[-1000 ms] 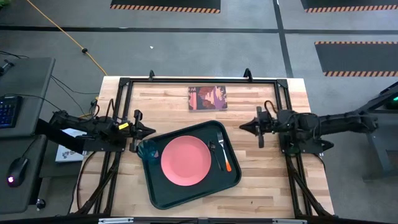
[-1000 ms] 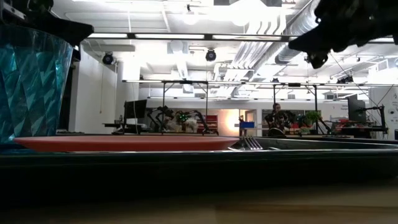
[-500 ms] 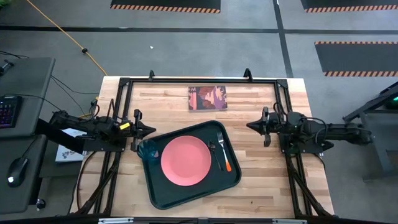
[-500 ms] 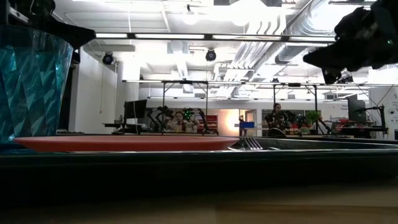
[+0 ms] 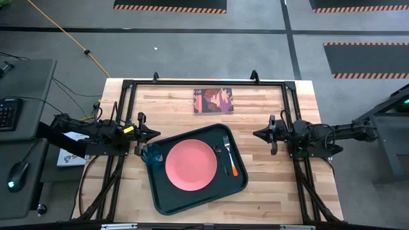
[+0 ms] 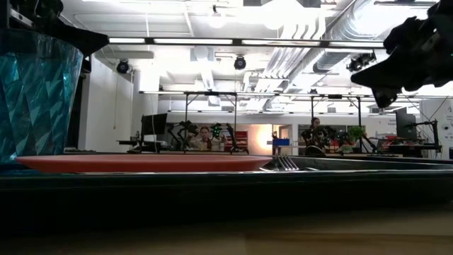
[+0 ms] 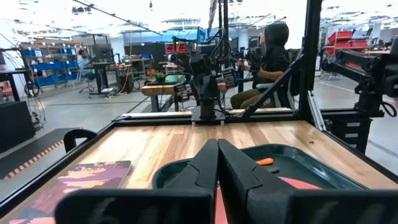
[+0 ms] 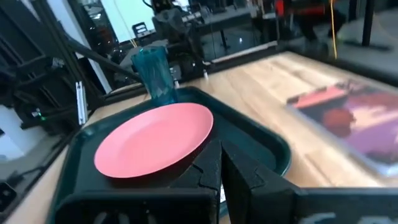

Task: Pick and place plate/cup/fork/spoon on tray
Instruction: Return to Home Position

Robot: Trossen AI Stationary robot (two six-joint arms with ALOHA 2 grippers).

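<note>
The dark green tray (image 5: 167,197) lies on the table's near middle. On it lie the pink plate (image 5: 190,165) and, to its right, the dark spoon (image 5: 220,157) and the orange-handled fork (image 5: 231,161). The teal cup (image 5: 152,154) stands upright at the tray's left corner and also shows in the right wrist view (image 8: 154,73). My left gripper (image 5: 158,135) is shut and empty, just beyond the cup on its far side. My right gripper (image 5: 255,133) is shut and empty, to the right of the tray's far right corner.
A dark-red square picture (image 5: 213,100) lies flat near the table's far edge. A black frame (image 5: 204,83) runs round the tabletop. Bare wood shows to the right of the tray and along the near edge. People sit in the room behind.
My right gripper has drawn back toward the table's right edge, away from the tray, staying shut. The things on the tray have not moved.
</note>
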